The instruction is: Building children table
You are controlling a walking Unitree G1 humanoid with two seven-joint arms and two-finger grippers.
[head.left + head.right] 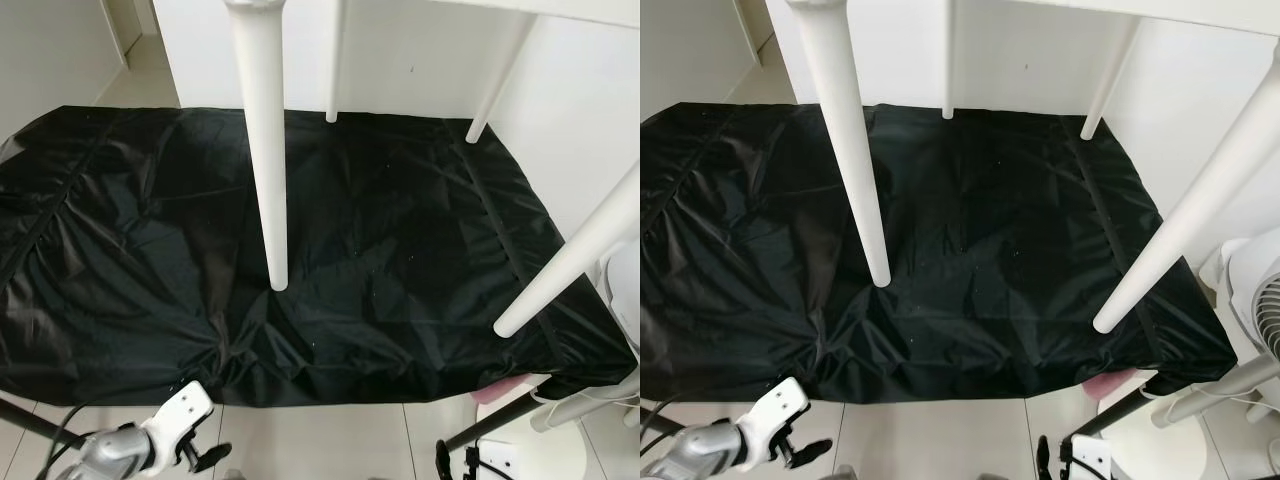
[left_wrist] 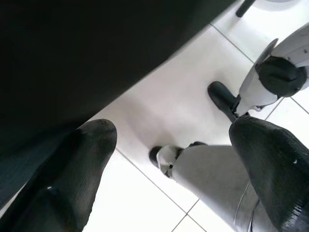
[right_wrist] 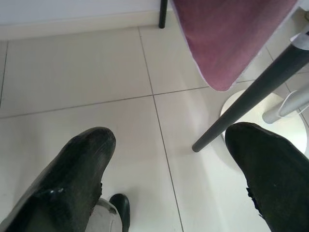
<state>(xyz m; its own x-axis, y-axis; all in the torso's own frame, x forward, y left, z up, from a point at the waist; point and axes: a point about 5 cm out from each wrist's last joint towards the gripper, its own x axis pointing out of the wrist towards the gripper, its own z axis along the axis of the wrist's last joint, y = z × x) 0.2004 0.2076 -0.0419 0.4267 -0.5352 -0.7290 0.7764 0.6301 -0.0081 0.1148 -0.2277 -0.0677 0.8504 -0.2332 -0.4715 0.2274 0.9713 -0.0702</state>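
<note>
A white children's table stands over a black sheet point(image 1: 400, 250) spread on a raised table above the tiled floor. Its nearest leg point(image 1: 268, 150) rests on the middle of the sheet, another leg point(image 1: 570, 265) slants down at the right, and two far legs point(image 1: 335, 60) stand by the wall. My left gripper point(image 1: 205, 458) hangs low at the sheet's near edge, left of centre; in its wrist view the gripper point(image 2: 174, 128) is open with nothing between the fingers. My right gripper point(image 1: 455, 462) hangs low at the right, and the gripper point(image 3: 169, 135) is open above bare tiles.
A white fan point(image 1: 1260, 300) on a round base stands at the right, close to the sheet's corner. A pink cloth point(image 3: 227, 38) and a dark slanted pole point(image 1: 500, 420) lie beside my right gripper. White walls close the back and right; pale floor runs past the sheet's far left corner.
</note>
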